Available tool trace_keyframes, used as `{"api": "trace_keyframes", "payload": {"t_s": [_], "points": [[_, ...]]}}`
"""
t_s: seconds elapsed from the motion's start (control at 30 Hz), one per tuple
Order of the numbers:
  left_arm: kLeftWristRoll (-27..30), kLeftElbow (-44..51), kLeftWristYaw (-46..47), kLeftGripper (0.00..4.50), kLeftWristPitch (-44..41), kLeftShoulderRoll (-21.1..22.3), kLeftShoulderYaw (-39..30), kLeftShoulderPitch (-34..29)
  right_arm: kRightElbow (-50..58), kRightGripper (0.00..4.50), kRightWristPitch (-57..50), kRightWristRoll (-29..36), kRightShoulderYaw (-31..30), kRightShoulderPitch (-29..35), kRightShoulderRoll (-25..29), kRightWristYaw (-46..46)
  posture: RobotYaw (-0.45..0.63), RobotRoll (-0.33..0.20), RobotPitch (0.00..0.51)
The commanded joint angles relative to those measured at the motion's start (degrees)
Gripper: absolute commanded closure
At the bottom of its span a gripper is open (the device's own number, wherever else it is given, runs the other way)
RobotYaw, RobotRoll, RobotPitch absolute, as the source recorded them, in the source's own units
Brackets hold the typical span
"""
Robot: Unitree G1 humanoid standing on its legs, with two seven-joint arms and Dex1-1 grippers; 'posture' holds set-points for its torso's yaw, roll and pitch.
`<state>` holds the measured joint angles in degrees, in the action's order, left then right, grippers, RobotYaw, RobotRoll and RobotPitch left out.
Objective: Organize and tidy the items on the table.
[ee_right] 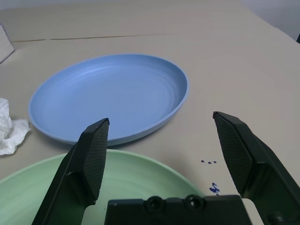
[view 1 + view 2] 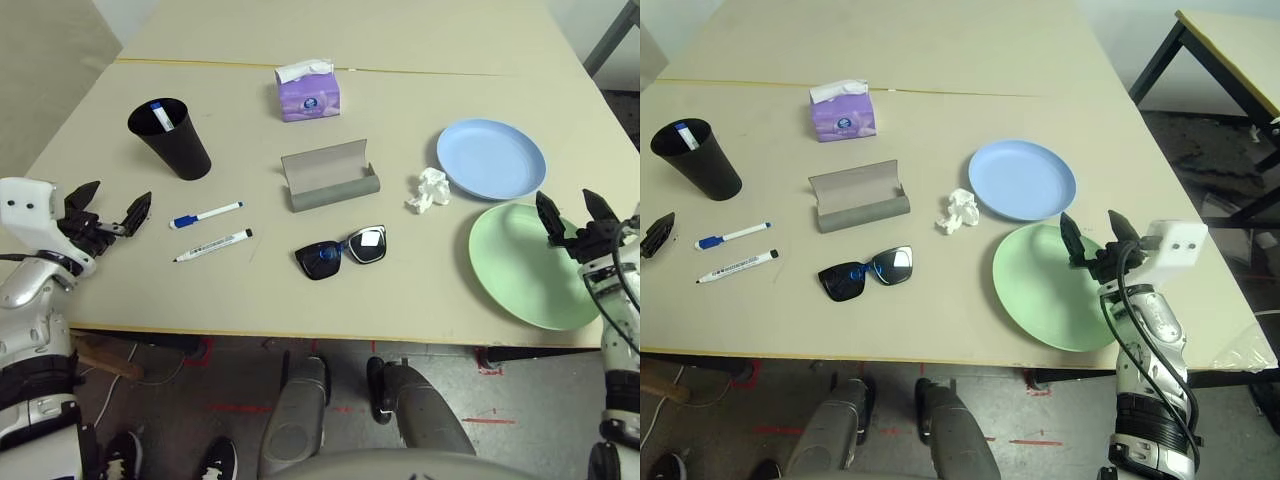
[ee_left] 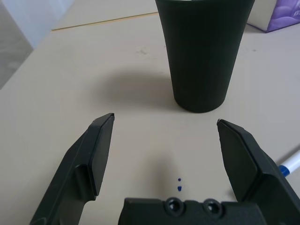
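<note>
On the pale beige table (image 2: 420,40) lie two marker pens – the blue-capped pen (image 2: 205,215) and, just nearer the front edge, the black-capped pen (image 2: 213,245). A third pen (image 2: 161,117) stands in one black cup (image 2: 170,138) at the left. There are two plates: the light-blue plate (image 2: 492,158) and the light-green plate (image 2: 527,264), edges close together at the right, the green one reaching the table's front edge. One pair of black sunglasses (image 2: 341,251) lies near the front middle, one grey glasses case (image 2: 330,176) open behind it, one crumpled tissue (image 2: 429,190) just beside the blue plate, and one purple tissue box (image 2: 308,92) further back.

The left gripper (image 2: 103,217) hangs with fingers spread and nothing between them, left of the pens; the right gripper (image 2: 1095,237) is likewise spread and empty over the green plate's right side.

The left wrist view shows small blue ink dots on the table before the cup – its rim is cut off there. The right eye view takes in a second table (image 2: 1230,40) at the far right.
</note>
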<state>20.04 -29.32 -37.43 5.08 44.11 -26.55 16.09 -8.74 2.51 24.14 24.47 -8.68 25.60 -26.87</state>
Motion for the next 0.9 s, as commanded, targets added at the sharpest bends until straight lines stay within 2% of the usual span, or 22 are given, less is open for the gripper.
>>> {"api": "trace_keyframes", "payload": {"t_s": [0.03, 0.33, 0.9], "points": [[-1.33, -1.45, -0.77, 0.05, 0.24, -0.45, 1.97, 1.41, 1.11, 0.00, -0.28, 0.63, 1.17, 2.07, -0.48, 0.68, 0.04, 0.000, 0.260], [-1.69, -3.77, -2.04, 0.05, 0.69, 0.94, 2.53, 5.06, 1.72, 0.00, -0.56, 0.85, 1.14, 1.53, -0.78, 1.90, 0.04, 0.000, 0.260], [0.28, -1.05, -0.03, 0.05, 0.93, -0.74, 0.12, 0.55, -5.98, 0.00, 0.41, 0.38, 1.54, -3.81, 3.89, -2.57, 0.07, 0.000, 0.243]]}}
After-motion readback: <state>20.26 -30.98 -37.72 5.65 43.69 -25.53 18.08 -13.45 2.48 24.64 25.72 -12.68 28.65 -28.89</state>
